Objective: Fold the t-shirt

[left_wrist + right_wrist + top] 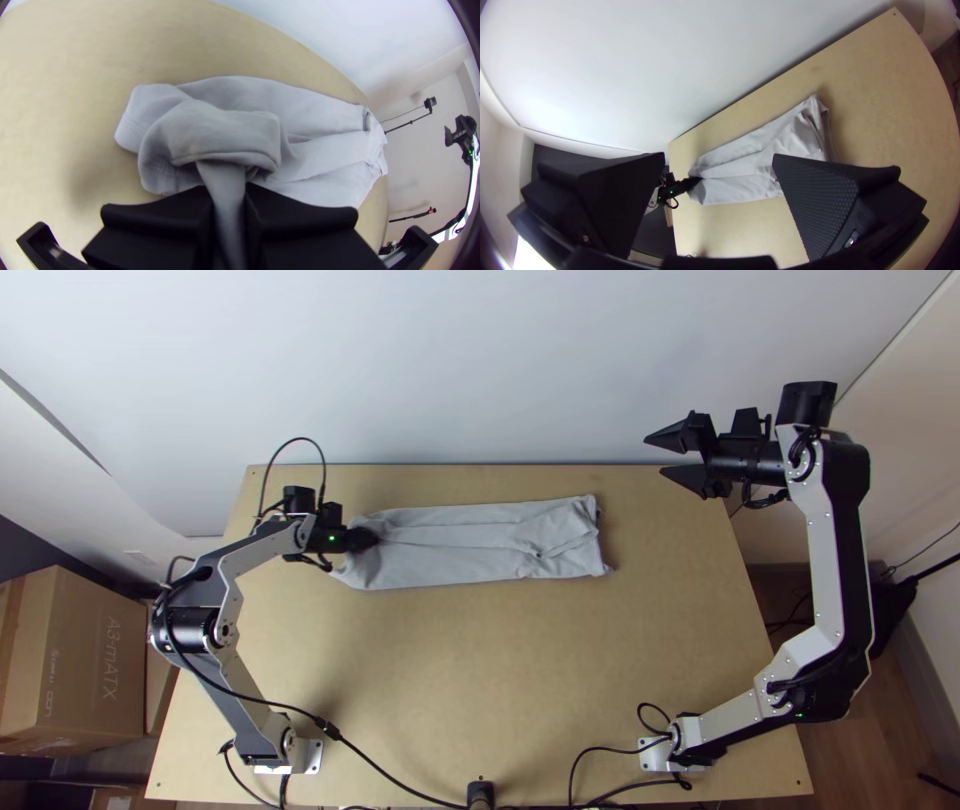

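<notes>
Top view: the t-shirt (460, 549) lies as a long strip on the desk (450, 670), one end gripped by the left claw (373, 538); the right claw (653, 456) stands open. Probable step: crosswise fold. Next: let go of the gripped end.

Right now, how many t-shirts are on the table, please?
1: a grey t-shirt, in a long strip toward the table's far edge, one end between the left gripper's fingers.
</notes>
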`<act>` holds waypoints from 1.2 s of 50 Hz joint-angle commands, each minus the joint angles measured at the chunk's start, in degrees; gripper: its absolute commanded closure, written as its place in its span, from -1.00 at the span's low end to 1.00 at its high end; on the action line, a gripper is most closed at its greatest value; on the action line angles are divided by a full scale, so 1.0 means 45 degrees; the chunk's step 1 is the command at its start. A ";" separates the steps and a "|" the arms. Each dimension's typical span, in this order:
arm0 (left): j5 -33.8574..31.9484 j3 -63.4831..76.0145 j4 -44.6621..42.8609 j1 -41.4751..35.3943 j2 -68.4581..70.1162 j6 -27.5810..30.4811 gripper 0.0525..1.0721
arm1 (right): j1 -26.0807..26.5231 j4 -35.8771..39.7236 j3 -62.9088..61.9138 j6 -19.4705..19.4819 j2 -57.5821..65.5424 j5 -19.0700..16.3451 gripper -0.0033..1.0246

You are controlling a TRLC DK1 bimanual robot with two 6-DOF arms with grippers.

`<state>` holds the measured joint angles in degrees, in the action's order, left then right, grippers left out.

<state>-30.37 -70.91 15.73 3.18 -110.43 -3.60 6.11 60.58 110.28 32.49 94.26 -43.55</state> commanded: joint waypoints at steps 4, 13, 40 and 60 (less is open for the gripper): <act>0.0499 0.0427 0.0939 0.2360 0.0888 0.1815 0.95 | -0.0029 0.0093 -0.0639 -0.0267 -0.0419 -0.0166 -0.93; 0.1202 0.0153 0.1623 0.5153 0.1279 0.4569 0.95 | 0.0107 0.0074 -0.0893 -0.0443 -0.0517 -0.0146 -0.93; 0.8292 -0.1780 0.3087 0.4059 0.4072 0.8924 0.96 | 0.0283 0.0074 -0.2436 -0.1029 -0.1493 0.0283 -0.93; 1.1632 -0.3772 0.4337 -0.1840 0.3837 0.8338 0.96 | 0.0537 0.0074 -0.3061 -0.0911 -0.2411 0.0322 -0.93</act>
<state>19.84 -82.91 32.60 -0.60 -91.96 35.55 8.12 60.62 97.84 28.47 85.14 -42.46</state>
